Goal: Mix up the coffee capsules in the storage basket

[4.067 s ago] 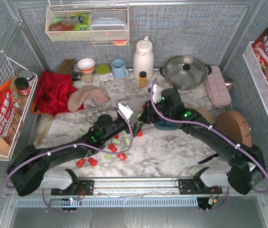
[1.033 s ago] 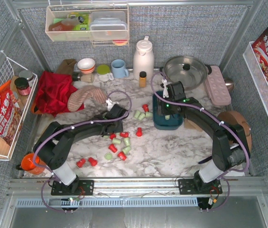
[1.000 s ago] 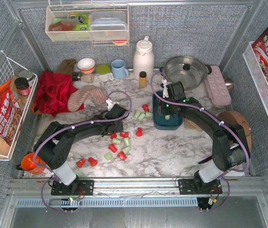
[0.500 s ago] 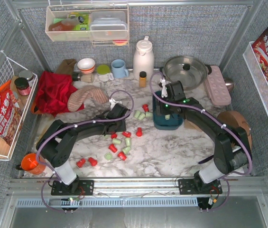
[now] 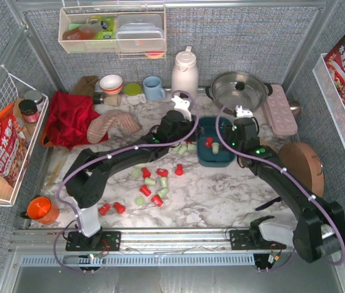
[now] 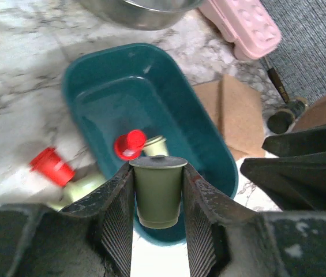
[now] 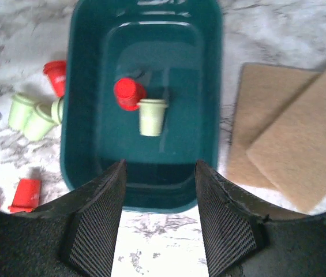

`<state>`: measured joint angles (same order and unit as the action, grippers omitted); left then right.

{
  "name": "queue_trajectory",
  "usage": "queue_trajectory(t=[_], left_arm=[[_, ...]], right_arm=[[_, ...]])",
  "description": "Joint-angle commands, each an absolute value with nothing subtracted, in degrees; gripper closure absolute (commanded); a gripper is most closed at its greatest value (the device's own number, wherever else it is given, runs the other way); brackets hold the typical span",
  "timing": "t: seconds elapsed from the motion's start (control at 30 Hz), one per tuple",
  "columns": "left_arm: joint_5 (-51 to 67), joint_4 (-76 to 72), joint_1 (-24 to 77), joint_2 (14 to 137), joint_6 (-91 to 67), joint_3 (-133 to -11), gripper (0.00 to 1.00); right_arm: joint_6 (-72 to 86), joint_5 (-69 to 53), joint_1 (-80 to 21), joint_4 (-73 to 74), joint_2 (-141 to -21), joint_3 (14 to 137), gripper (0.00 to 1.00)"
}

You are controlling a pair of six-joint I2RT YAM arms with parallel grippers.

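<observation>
Pinching a mint-green capsule (image 6: 158, 187) upright between the left fingers (image 6: 118, 210), right over the storage basket (image 7: 174, 63), above its rim rather than its middle. Hovering the right fingers (image 7: 96, 222) at the basket's rim too, from its right side, partly open, gripping nothing.

Counting just two coffee capsules inside: a red capsule (image 7: 129, 93) and a mint capsule (image 7: 151, 116), touching each other near the basket's centre.

Looking left of the basket now: a small huddle (image 7: 36, 118) of mint ones plus a red, just beside its outer wall. Then a loose scatter (image 5: 152, 183) of both colours farther from the basket across the desk (image 5: 233, 189), with a red pair (image 5: 111, 209) farthest of all.

Calling it early going, by the look of it: a two-colour mix begun, most of the pile not yet in. Likely next, a release into the basket. Worth easing inward first, so as not to clip the rim and bounce out.
</observation>
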<state>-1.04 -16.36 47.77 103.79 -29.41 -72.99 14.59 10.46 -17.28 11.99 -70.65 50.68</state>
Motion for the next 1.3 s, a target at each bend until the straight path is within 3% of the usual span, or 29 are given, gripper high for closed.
queue_trajectory(t=[0.0,0.23,0.4,0.6,0.83,1.1,1.27], left_arm=[[3.32,-22.45,49.58,109.49,-27.95,-77.47,0.60],[-3.16,-16.49,51.68,115.70,-28.64,-81.89,0.38],[-12.10,-13.83,51.82,108.24,-29.57,-75.89,0.30],[-27.14,4.25,51.86,93.69,-39.66,-64.83,0.39],[-31.25,24.58,51.69,79.28,-53.23,-49.75,0.39],[-28.57,26.14,48.47,68.47,-55.07,-39.75,0.52],[-23.19,18.27,43.66,67.03,-47.15,-35.37,0.61]], right_arm=[[19.01,17.30,-14.97,5.79,-65.36,46.89,0.45],[21.12,15.46,-12.38,3.56,-61.77,44.22,0.43],[21.27,12.31,-11.93,4.44,-63.17,45.12,0.43],[20.90,8.55,-11.79,6.00,-65.36,47.08,0.43],[21.09,6.75,-11.78,5.48,-66.09,47.37,0.43],[21.29,4.73,-11.78,5.10,-66.94,47.48,0.43],[21.27,3.50,-11.78,4.79,-67.35,47.61,0.43]])
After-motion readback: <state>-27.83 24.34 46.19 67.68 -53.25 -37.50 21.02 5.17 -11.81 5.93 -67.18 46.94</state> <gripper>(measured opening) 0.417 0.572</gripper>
